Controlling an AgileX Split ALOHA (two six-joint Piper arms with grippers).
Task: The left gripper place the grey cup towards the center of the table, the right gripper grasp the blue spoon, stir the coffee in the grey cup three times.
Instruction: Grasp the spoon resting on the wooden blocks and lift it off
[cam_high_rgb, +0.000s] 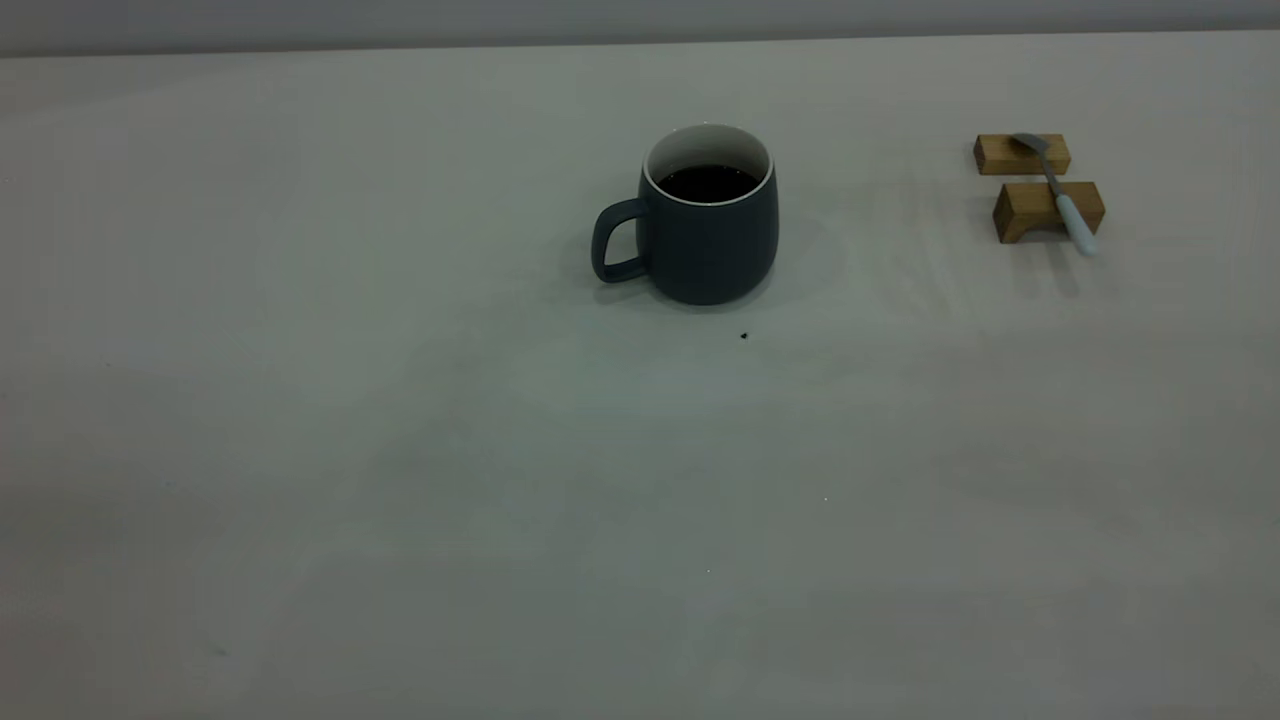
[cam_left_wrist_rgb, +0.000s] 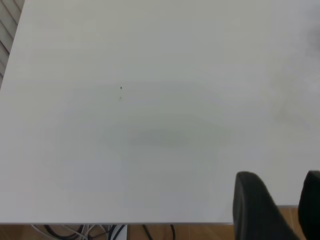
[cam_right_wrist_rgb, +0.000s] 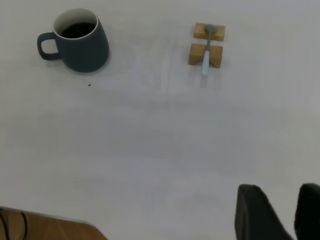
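Note:
The grey cup (cam_high_rgb: 708, 250) stands upright near the middle of the table (cam_high_rgb: 500, 480), its handle towards the left arm's side, with dark coffee (cam_high_rgb: 707, 183) inside. Far to its right, the blue spoon (cam_high_rgb: 1060, 195) rests across two wooden blocks. The right wrist view shows the cup (cam_right_wrist_rgb: 82, 50) and the spoon (cam_right_wrist_rgb: 206, 55) far from my right gripper (cam_right_wrist_rgb: 280, 189), which is open and holds nothing. My left gripper (cam_left_wrist_rgb: 280, 176) hovers open over bare table by the near edge, also holding nothing. Neither gripper shows in the exterior view.
The two brown wooden blocks (cam_high_rgb: 1022, 155) (cam_high_rgb: 1048, 210) lie one behind the other under the spoon. A tiny dark speck (cam_high_rgb: 744, 336) sits just in front of the cup. Beyond the table's near edge (cam_left_wrist_rgb: 150, 222) are wooden floor and cables (cam_left_wrist_rgb: 115, 231).

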